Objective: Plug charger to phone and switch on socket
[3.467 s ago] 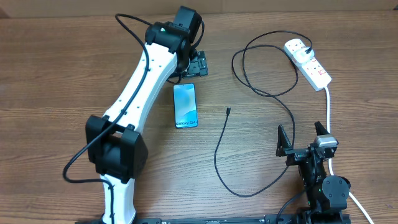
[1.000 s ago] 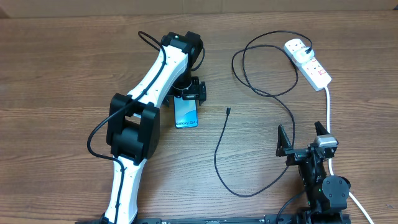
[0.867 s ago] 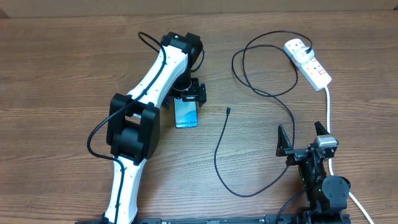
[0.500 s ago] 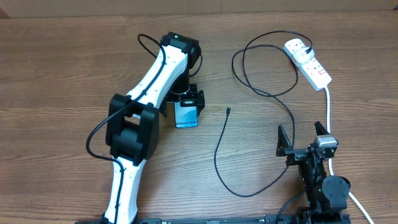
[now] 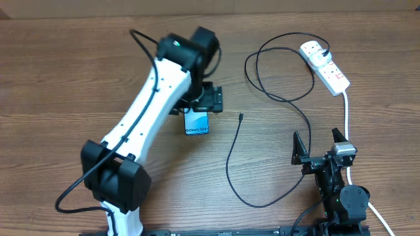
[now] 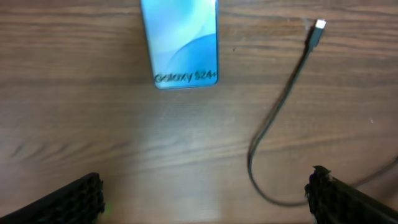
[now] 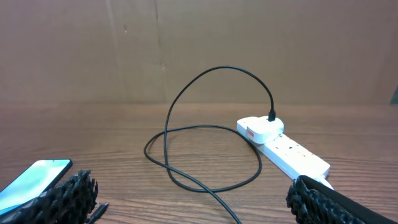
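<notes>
Reach phase: left end effector (image 5: 199,103), jaws released, hovers over the far end of the phone (image 5: 196,124), mid-counter; charger connector (image 5: 241,117) lies to its right; right end effector (image 5: 320,145) released, empty. Likely next move: steady the phone.

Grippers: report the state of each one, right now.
Left gripper: open, holding nothing, hovering over the phone.
Right gripper: open, holding nothing.

Your phone (image 6: 180,43) shows blue-cyan with dark lettering, the charger (image 6: 290,78) is black, the socket (image 5: 326,65) white with red marks — the counter (image 5: 65,78) brown wood grain.
</notes>
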Controlling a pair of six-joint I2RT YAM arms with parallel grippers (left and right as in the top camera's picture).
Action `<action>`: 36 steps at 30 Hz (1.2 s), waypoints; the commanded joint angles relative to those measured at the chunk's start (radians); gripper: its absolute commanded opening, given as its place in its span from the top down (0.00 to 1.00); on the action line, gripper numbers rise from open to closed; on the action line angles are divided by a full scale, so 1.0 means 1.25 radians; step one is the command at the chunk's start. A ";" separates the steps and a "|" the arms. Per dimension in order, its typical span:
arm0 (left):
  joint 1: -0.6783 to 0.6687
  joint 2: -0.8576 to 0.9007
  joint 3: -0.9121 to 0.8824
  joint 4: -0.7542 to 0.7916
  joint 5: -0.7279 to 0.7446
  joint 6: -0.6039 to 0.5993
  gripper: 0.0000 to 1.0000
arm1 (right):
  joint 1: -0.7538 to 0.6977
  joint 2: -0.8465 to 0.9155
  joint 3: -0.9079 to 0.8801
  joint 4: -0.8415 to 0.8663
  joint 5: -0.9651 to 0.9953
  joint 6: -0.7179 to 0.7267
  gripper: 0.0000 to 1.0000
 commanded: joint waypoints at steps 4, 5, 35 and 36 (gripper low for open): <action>0.063 0.022 -0.154 0.155 0.018 -0.041 0.00 | 0.004 -0.008 -0.009 0.005 0.001 0.002 0.00; 0.079 0.023 -0.162 0.170 0.032 -0.033 0.00 | 0.004 -0.008 -0.009 0.005 0.001 0.002 0.00; 0.071 0.168 -0.199 0.327 -0.102 -0.049 0.00 | 0.004 -0.008 -0.009 0.005 0.001 0.002 0.00; 0.071 0.168 -0.199 0.330 -0.095 -0.048 0.00 | 0.004 -0.008 -0.009 0.005 0.001 0.002 0.00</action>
